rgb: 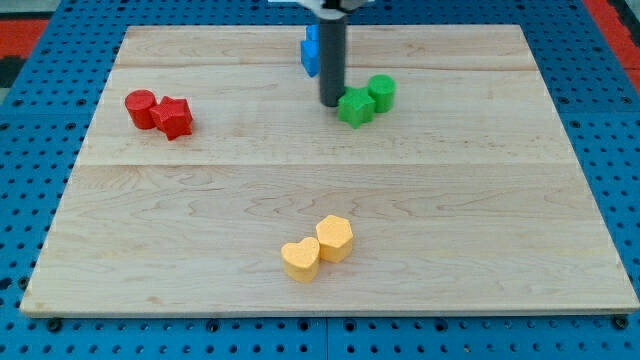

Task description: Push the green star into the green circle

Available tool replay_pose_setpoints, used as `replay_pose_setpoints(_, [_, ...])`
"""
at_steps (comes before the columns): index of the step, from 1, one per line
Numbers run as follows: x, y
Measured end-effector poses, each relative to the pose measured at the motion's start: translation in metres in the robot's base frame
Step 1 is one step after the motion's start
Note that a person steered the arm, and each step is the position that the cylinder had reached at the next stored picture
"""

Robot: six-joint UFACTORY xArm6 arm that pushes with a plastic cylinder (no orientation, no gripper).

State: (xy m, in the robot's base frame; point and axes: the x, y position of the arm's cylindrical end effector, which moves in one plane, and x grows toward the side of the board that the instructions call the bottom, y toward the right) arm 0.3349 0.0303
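The green star (355, 107) lies near the view's top, right of centre, touching the green circle (381, 92), which sits just up and to its right. My tip (331, 103) stands right at the star's left side, touching or nearly touching it. The dark rod rises from there to the view's top edge.
A blue block (311, 52) sits behind the rod at the view's top, partly hidden. A red circle (141, 108) and a red star-like block (174, 118) touch at the left. A yellow heart (300, 260) and a yellow hexagon (335, 238) touch near the bottom centre. The wooden board (500, 250) lies on a blue pegboard.
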Motion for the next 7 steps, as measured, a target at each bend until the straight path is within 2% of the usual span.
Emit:
replay_pose_setpoints(2, [-0.048, 0.076])
replay_pose_setpoints(3, [-0.003, 0.128])
replay_pose_setpoints(4, [0.016, 0.146])
replay_pose_setpoints(5, [-0.052, 0.152])
replay_pose_setpoints(6, [-0.054, 0.055])
replay_pose_setpoints(7, [-0.021, 0.005])
